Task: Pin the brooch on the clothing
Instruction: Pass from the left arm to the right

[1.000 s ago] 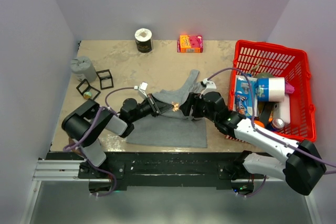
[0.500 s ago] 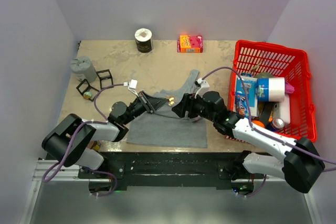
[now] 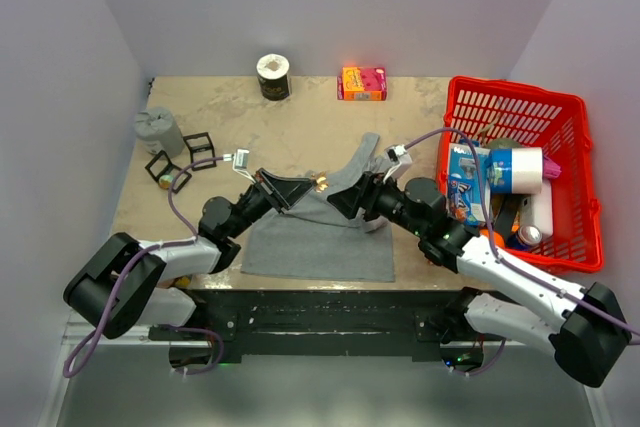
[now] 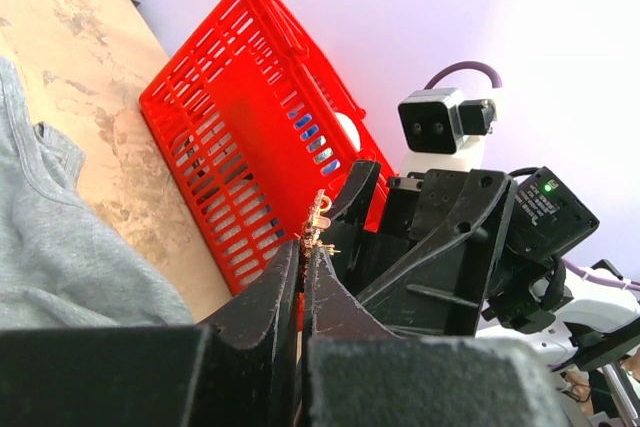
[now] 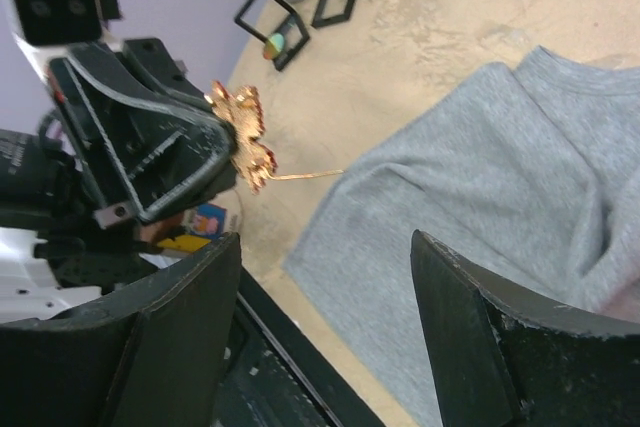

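Observation:
The brooch point(image 3: 321, 183) is a tiny gold and red leaf-like pin, and my left gripper point(image 3: 306, 187) is shut on it at the fingertips, above the clothing point(image 3: 320, 242). In the right wrist view the brooch point(image 5: 245, 137) juts from the left fingers point(image 5: 160, 162), its thin pin pointing toward the grey clothing point(image 5: 480, 177). My right gripper point(image 3: 346, 198) faces it from the right, open and empty point(image 5: 325, 287). In the left wrist view the brooch point(image 4: 318, 222) sits between the shut tips point(image 4: 303, 249), with the clothing point(image 4: 60, 247) below left.
A red basket point(image 3: 570, 107) full of packages stands at the right point(image 4: 240, 137). An orange box point(image 3: 362, 83) and a tape roll point(image 3: 273, 76) sit at the back. A grey cup point(image 3: 159, 130) and black cube frames point(image 3: 185, 155) are at the left.
My left gripper has risen with the brooch, still near the right gripper. The right gripper stays open and has risen too.

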`<state>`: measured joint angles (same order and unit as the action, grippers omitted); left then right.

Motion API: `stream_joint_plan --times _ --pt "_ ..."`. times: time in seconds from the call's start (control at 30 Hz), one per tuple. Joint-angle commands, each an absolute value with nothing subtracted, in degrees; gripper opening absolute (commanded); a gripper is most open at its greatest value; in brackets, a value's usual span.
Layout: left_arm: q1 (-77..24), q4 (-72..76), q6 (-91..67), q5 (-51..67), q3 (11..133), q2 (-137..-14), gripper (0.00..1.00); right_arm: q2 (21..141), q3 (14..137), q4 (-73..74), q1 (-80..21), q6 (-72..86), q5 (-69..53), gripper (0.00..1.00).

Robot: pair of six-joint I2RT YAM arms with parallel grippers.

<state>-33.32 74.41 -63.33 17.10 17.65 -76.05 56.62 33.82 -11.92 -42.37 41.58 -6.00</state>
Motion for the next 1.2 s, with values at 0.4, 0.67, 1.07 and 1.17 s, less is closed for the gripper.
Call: stream_joint_plan --times 0.4,0.67,1.07,1.17 --pt "-33.7 77.2 -60.1 13.7 17.3 -74.6 0.00 61.4 33.6 -29.4 -42.5 54.2 -6.5 0.68" --pt "-34.9 79.6 -60.5 12.7 17.1 -76.0 0.00 64.1 33.4 -34.2 -42.5 56.9 -7.9 0.60" --pt "-35.4 78.4 -60.5 14.4 16.4 -74.3 0.00 60.0 35.2 -18.8 -42.5 46.1 3.2 0.71" --pt "-35.4 77.5 -60.5 15.6 15.6 -73.5 0.00 59.3 36.3 -17.4 -42.5 41.8 1.5 0.69"
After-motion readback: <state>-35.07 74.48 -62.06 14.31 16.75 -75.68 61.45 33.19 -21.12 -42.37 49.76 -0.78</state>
